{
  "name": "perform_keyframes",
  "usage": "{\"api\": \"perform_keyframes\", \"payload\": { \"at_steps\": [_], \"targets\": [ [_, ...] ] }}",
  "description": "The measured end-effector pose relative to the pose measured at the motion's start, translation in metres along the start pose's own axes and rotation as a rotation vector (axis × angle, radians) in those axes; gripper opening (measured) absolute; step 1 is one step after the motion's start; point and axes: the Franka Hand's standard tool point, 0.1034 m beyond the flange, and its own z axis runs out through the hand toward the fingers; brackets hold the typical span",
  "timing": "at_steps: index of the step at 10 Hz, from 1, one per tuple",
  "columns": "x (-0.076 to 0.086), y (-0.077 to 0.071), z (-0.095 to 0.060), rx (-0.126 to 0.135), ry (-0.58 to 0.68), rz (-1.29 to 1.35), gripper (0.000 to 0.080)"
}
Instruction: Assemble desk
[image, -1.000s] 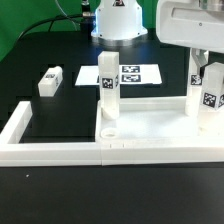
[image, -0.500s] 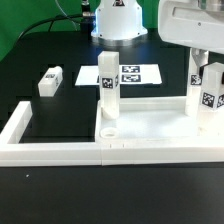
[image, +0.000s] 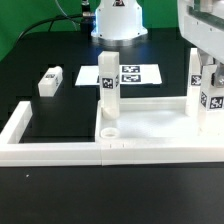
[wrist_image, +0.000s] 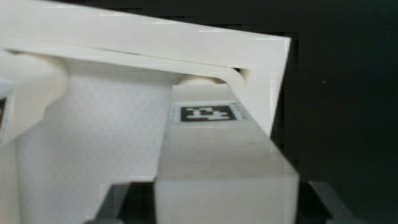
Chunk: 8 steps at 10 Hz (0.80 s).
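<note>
Farthest from the fingers (wrist_image: 121, 205), toward the exterior view's left, a loose leg (image: 47, 80) lies flat on the black surface (image: 70, 105), inside the border wall (image: 50, 152). It is probably parked there until its turn.

Nearer the fingers, the marker board (image: 131, 73) lies flat behind an upright leg (image: 108, 98), which stands in a corner socket of the desk top (image: 150, 122). The top sits against the wall, likely so that it cannot slide under a twisting load.

At the fingers themselves, a third leg (image: 210, 100) stands upright over the top's corner on the exterior view's right, seemingly for seating into its socket.

The wrist view alone shows the fingers flanking this leg and its tag (wrist_image: 210, 113). They clamp it. The exterior view better shows the other legs and how the top lies.
</note>
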Motion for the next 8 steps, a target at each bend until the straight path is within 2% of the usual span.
{"api": "perform_keyframes", "payload": {
  "at_steps": [1, 2, 3, 4, 5, 6, 8],
  "targets": [
    [0.0, 0.0, 0.0, 0.0, 0.001, -0.025, 0.0291],
    [0.001, 0.0, 0.001, -0.001, 0.001, -0.046, 0.0482],
    [0.001, 0.0, 0.002, 0.0, 0.015, -0.137, 0.0594],
    [-0.001, -0.001, 0.006, -0.004, 0.037, -0.327, 0.0594],
    [-0.006, 0.0, 0.006, -0.019, 0.057, -0.522, 0.0632],
    [-0.009, 0.002, 0.007, -0.023, 0.061, -0.577, 0.0632],
    [-0.005, 0.001, 0.007, -0.028, 0.062, -0.713, 0.0649]
  ]
}}
